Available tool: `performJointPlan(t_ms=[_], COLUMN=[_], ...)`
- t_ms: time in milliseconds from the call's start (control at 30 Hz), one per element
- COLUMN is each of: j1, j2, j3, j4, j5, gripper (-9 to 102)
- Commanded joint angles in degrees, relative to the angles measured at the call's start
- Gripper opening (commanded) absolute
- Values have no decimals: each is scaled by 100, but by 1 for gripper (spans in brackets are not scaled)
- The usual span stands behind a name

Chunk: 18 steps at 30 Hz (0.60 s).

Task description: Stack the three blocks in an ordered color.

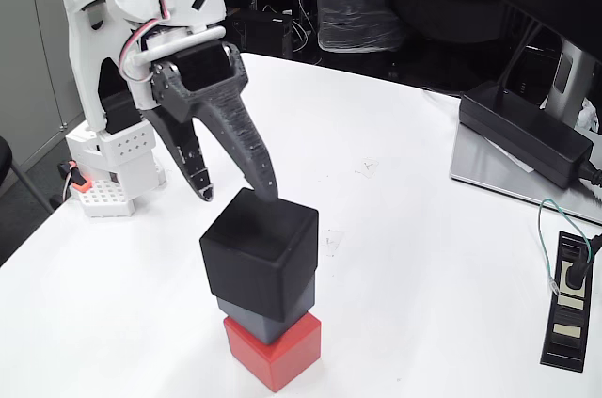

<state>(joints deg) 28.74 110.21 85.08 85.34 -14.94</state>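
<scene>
Black on top, blue-grey in the middle, red at the bottom: the three cubes stand as one stack near the front edge of the white table (404,191) in the fixed view. The black cube (259,249) sits turned a little against the blue-grey cube (282,309) beneath it and overhangs it towards the left, so only a strip of the middle cube shows. The red cube (275,348) rests flat on the tabletop and carries both.

Just above the stack's back corner hangs the gripper (237,193), its dark fingers spread apart with nothing between them. The longer, ridged finger (246,149) reaches down to the black cube's rear top edge; whether its tip touches the cube I cannot tell from here. The shorter finger (193,167) ends to the left of the cube, clear of it, over bare table. So the stack lies below and slightly to the right of the open jaws, not between them.

Behind the gripper rises the white arm (141,12), with red and white wires looping across it. At its foot on the left sits a small white perforated block (105,196) with an orange part. Far right on the table lie a black power adapter (522,130) and a black power strip (569,299) with a cable plugged in.
</scene>
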Motion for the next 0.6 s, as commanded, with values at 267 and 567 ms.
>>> performJointPlan(t_ms=[267, 567], j1=[-633, -1134], j2=[114, 97], j3=[-167, -1195], j4=[-26, -70], j5=[53, 44], gripper=[15, -2])
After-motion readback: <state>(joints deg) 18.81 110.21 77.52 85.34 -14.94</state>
